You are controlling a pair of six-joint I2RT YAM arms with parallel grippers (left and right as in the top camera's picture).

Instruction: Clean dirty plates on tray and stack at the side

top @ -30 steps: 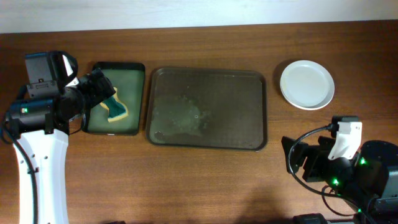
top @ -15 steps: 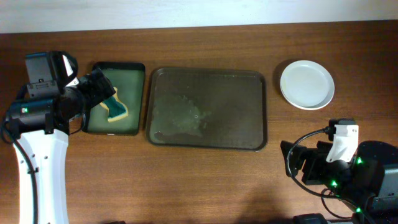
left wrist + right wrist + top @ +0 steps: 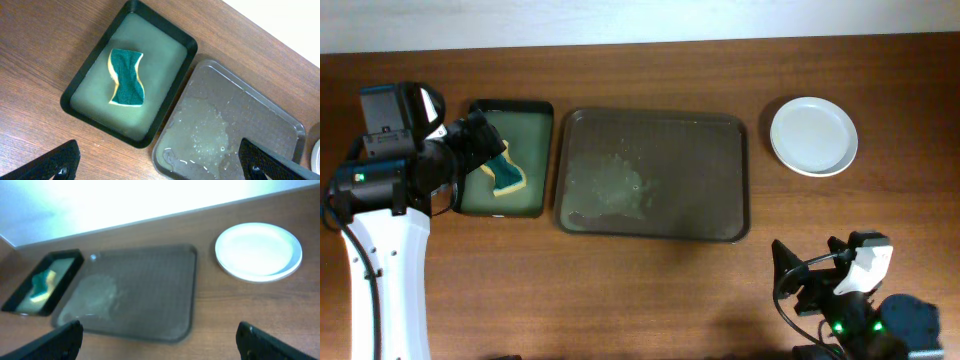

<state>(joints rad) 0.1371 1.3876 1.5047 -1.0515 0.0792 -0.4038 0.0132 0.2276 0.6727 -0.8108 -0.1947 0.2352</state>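
Overhead view of a wooden tabletop (image 3: 650,290). The tray (image 3: 705,180) sits centre and holds no plates, only a wet soapy patch (image 3: 610,185). The plates (image 3: 814,136) lie off the tray, near its far corner on the R-arm side, as one white stack; count not clear.

Change: in the last sec the R arm has pulled back from the tray toward the near tabletop edge, and is now well apart from tray & plates. The right claw (image 3: 159,332) is spread wide, holding nothing. The L arm hasn't moved. The left claw (image 3: 159,152) hangs wide & empty over the black basin (image 3: 510,102) just beside the tray's other short edge, w/ the sponge (image 3: 506,172) lying in green liquid below.

Judgement: tray cleared, plates stacked aside, R arm retreating, so the task looks finished or v. nearly so.
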